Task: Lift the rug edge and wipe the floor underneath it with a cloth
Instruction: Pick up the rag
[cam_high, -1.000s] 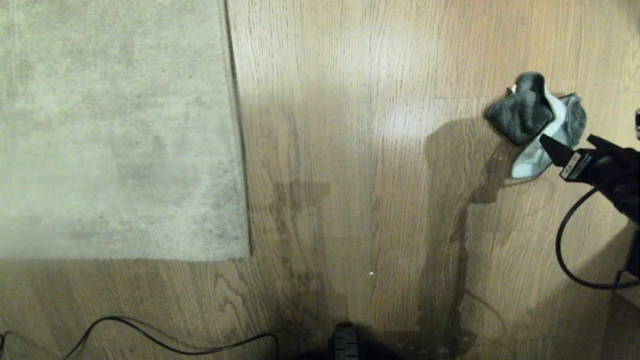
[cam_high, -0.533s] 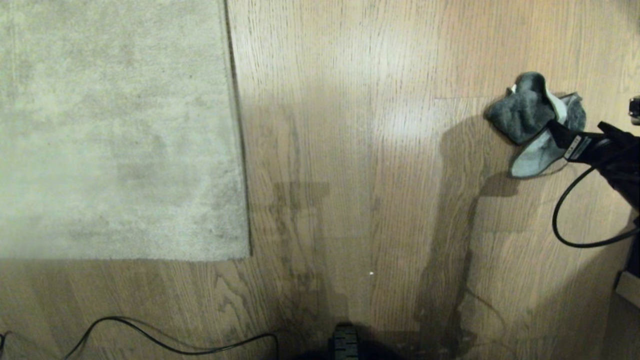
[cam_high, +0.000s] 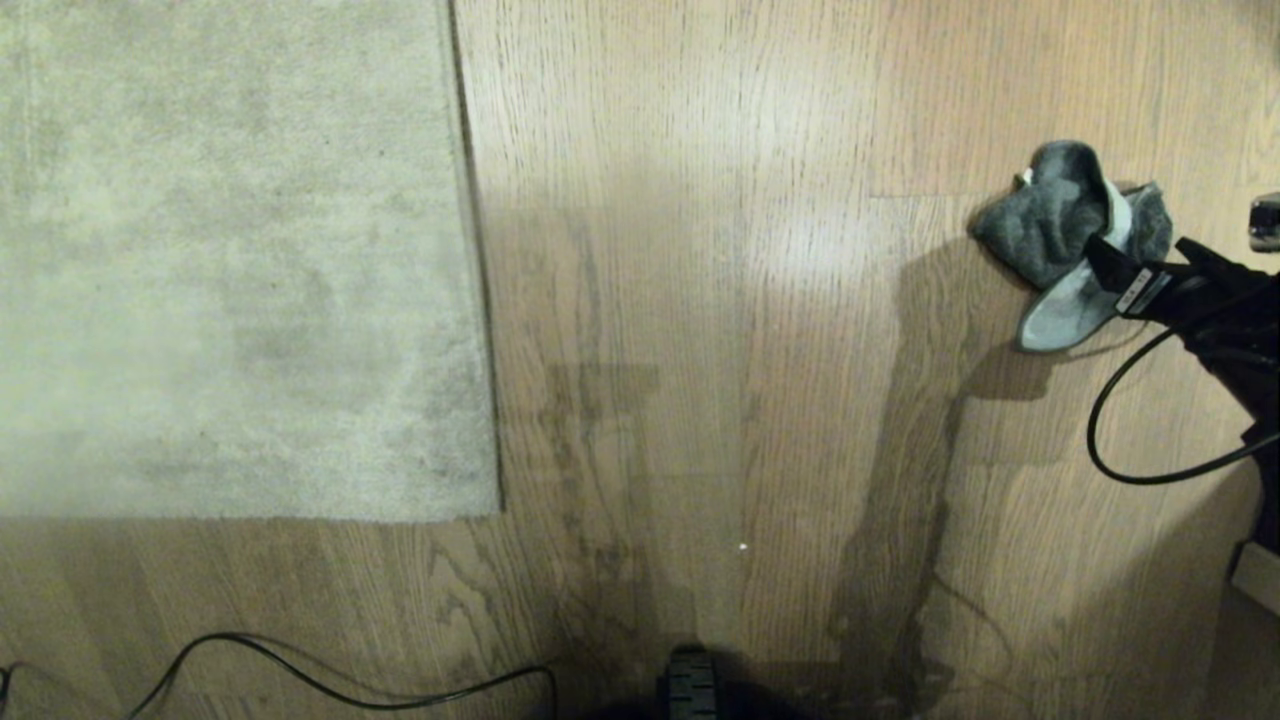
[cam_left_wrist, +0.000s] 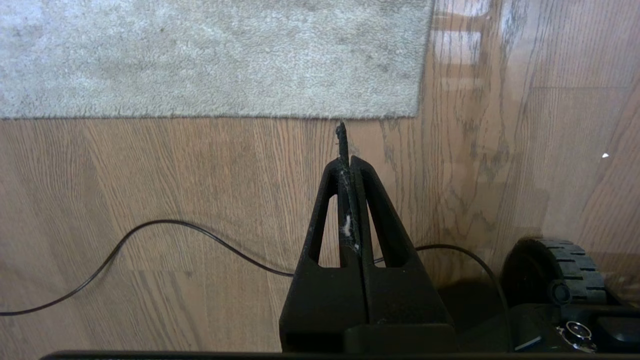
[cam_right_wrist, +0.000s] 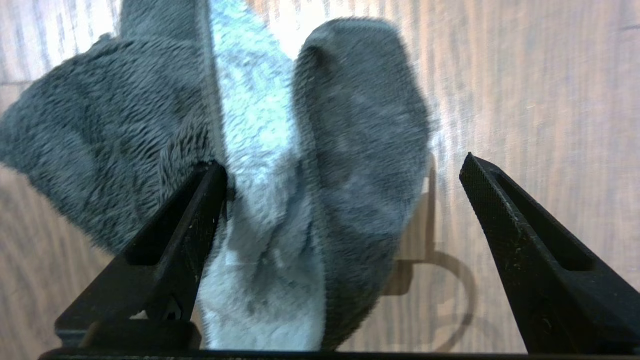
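Note:
The rug (cam_high: 230, 260) lies flat on the wood floor (cam_high: 700, 300) at the left, its near right corner showing. The cloth (cam_high: 1050, 225), dark grey with a pale blue-grey part, is crumpled on the floor at the far right. My right gripper (cam_high: 1145, 258) is open and low over it. In the right wrist view one finger presses into the cloth (cam_right_wrist: 150, 115) and the other finger stands over bare floor, so the right gripper (cam_right_wrist: 342, 165) straddles part of the cloth. My left gripper (cam_left_wrist: 347, 160) is shut, empty, parked just short of the rug's (cam_left_wrist: 210, 55) near edge.
A thin black cable (cam_high: 330, 680) trails over the floor near the robot's base (cam_high: 690, 685) and shows again as the cable (cam_left_wrist: 175, 227) behind the left gripper. A base wheel (cam_left_wrist: 555, 265) sits close by. The right arm's own cable loop (cam_high: 1110, 450) hangs above the floor.
The right gripper has moved farther away from me and lower, from the cloth's near end onto its middle. The cloth's near end shifted slightly. The rug and left arm have not moved.

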